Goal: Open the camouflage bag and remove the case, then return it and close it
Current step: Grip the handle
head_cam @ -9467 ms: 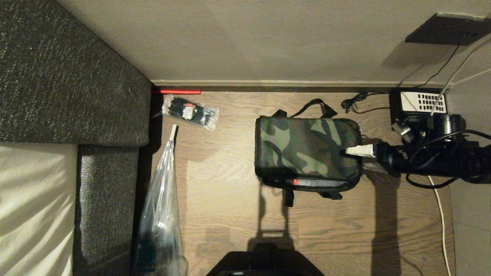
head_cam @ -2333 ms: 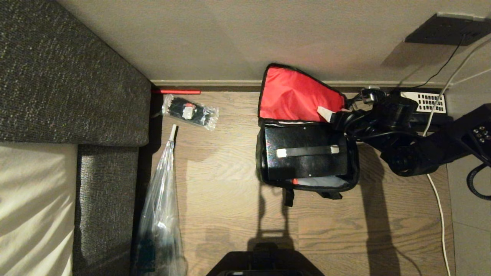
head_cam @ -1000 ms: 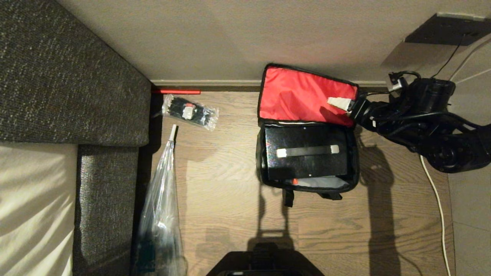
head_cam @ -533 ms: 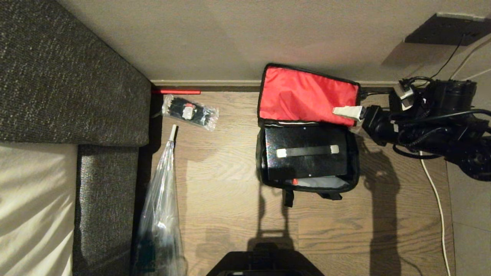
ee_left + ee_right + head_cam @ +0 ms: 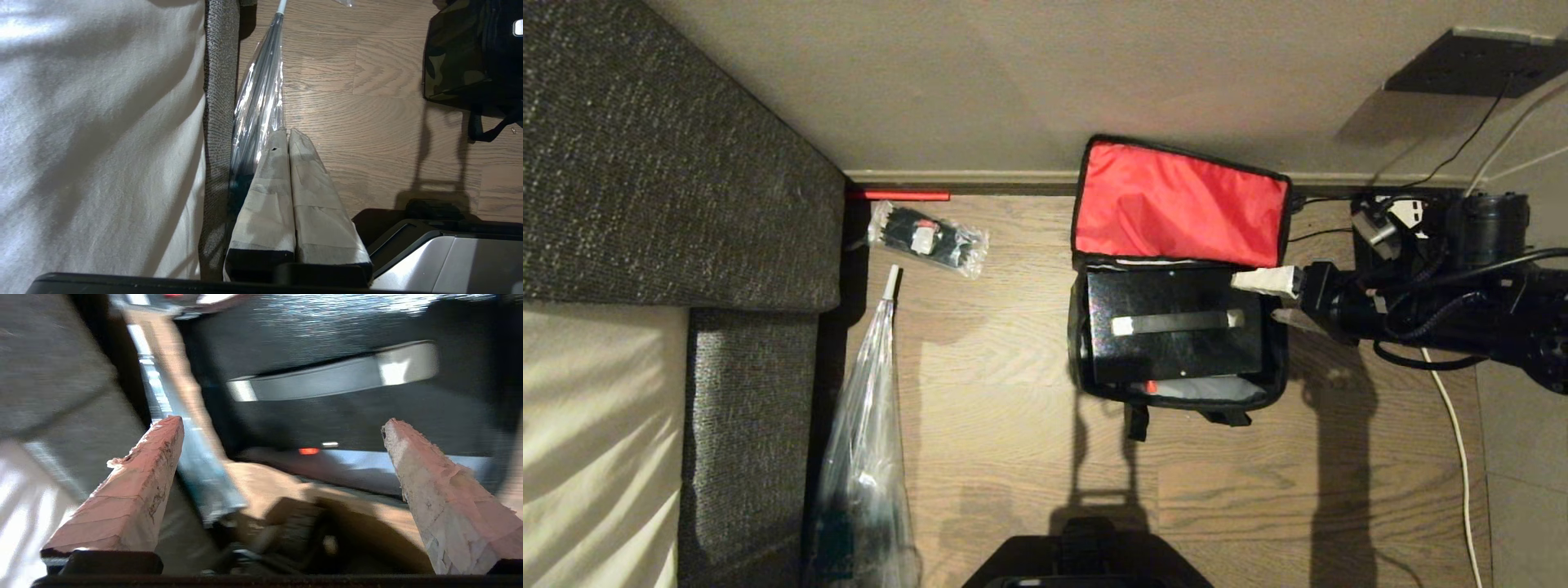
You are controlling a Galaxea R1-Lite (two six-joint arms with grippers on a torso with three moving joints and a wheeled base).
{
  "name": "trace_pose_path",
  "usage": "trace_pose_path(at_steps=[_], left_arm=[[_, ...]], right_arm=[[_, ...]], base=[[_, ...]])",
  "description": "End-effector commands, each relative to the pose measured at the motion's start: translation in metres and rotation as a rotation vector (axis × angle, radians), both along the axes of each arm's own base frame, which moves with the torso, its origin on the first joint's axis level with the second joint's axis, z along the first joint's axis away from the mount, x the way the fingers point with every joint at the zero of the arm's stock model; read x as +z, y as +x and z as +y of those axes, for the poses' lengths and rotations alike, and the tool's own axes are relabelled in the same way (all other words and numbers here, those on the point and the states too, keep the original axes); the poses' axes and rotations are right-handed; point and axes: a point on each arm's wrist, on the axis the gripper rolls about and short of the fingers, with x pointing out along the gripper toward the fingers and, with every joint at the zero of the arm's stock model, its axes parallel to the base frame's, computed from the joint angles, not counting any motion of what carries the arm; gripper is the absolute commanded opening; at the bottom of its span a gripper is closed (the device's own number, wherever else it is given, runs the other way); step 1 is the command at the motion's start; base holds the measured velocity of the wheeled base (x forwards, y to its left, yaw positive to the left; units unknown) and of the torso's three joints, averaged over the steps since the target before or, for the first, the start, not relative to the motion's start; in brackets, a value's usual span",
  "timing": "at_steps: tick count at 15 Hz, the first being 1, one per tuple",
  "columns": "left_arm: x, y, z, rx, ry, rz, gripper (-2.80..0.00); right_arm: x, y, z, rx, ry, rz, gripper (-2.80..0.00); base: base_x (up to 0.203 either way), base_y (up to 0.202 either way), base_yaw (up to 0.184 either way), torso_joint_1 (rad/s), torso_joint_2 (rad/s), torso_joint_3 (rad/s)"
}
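The right gripper [image 5: 1262, 296] hangs at the right-hand end of the camouflage bag [image 5: 1176, 390], its two taped fingers [image 5: 139, 486] spread wide apart with nothing between them; one fingertip lies over the bag's upper right corner and the other just outside the bag's right wall. Straight ahead of the fingertips, inside the bag, sits the case [image 5: 1174, 335], a black box filling most of the pale-lined compartment, with its bar handle [image 5: 1178, 322] running lengthwise and pointing back toward the gripper, the nearer silver-white end just beside the fingertips but not touching them. The bag's lid [image 5: 1180, 204] is flung open, red lining up, leaning against the wall on the far side of the gripper's fingers. A small red mark [image 5: 1150, 386] shows at the case's edge on the side away from the lid. Behind the gripper, along its black arm, a white cable [image 5: 1454, 441] trails across the wooden floor [image 5: 1013, 425]. The left gripper [image 5: 288, 132] is well away from the bag, parked high beside the grey sofa [image 5: 218, 81], its taped fingers pressed together and empty, with a clear plastic sleeve [image 5: 261, 94] lying just ahead of the tips
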Motion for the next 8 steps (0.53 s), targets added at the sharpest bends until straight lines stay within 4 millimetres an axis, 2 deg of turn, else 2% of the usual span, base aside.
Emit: trace_pose_path(at_steps=[1, 3, 6, 8], left_arm=[[0.0, 0.0, 0.0, 0.0, -0.001, 0.0, -2.8], [0.0, 0.0, 0.0, 0.0, -0.001, 0.0, -2.8], [0.0, 0.0, 0.0, 0.0, -0.001, 0.0, -2.8], [0.0, 0.0, 0.0, 0.0, -0.001, 0.0, -2.8]], right_arm=[[-0.013, 0.012, -0.015, -0.048, -0.008, 0.034, 0.0], [-0.021, 0.019, -0.03, -0.124, 0.078, 0.104, 0.0], [-0.014, 0.034, -0.046, -0.237, 0.278, 0.168, 0.0], [-0.017, 0.041, -0.051, -0.285, 0.38, 0.21, 0.0]], base=[[0.0, 0.0, 0.0, 0.0, 0.0, 0.0], [0.0, 0.0, 0.0, 0.0, 0.0, 0.0], [0.0, 0.0, 0.0, 0.0, 0.0, 0.0], [0.0, 0.0, 0.0, 0.0, 0.0, 0.0]])
